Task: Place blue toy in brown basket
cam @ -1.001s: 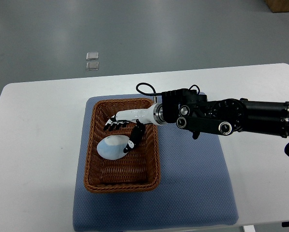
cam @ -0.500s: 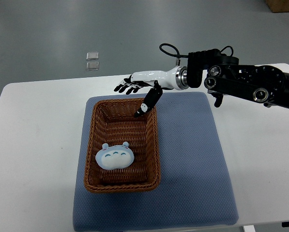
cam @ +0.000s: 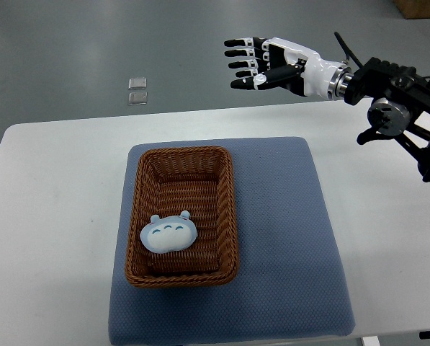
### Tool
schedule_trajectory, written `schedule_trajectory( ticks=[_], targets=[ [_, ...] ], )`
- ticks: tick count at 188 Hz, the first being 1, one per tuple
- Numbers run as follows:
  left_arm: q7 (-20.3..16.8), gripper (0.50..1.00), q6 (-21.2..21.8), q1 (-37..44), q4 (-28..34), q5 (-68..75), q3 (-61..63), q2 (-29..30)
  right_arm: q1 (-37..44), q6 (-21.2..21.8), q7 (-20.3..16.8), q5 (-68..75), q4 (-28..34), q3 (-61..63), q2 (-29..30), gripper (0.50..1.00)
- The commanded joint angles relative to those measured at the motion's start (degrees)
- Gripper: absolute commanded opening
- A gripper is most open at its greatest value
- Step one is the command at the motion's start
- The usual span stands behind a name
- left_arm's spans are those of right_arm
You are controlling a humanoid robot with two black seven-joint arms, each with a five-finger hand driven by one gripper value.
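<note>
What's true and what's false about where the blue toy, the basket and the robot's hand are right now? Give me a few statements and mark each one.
1. The blue toy lies inside the brown basket. True.
2. The right hand is gripping the toy. False: its fingers are spread and hold nothing, and it is well clear of the basket, beyond the table's far edge.
3. The basket sits on a blue mat. True.
4. The toy rests at the far end of the basket. False: it lies in the near half, toward the robot.
5. The left hand is reaching into the basket. False: no left arm is in view.
</note>
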Motion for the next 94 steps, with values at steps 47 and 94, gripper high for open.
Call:
schedule_trajectory(
  ticks=[47,94],
  targets=[
    [0.01,1.0,0.0,0.0,-0.1,0.01,0.26,0.0,-16.0,0.38,1.95,15.22,-9.74,18.75,12.19,0.911],
    [0.01,1.0,0.0,0.0,-0.1,0.01,0.26,0.0,-17.32,0.47,8.89,15.92,-10.62,18.92,14.57,0.911]
  ],
)
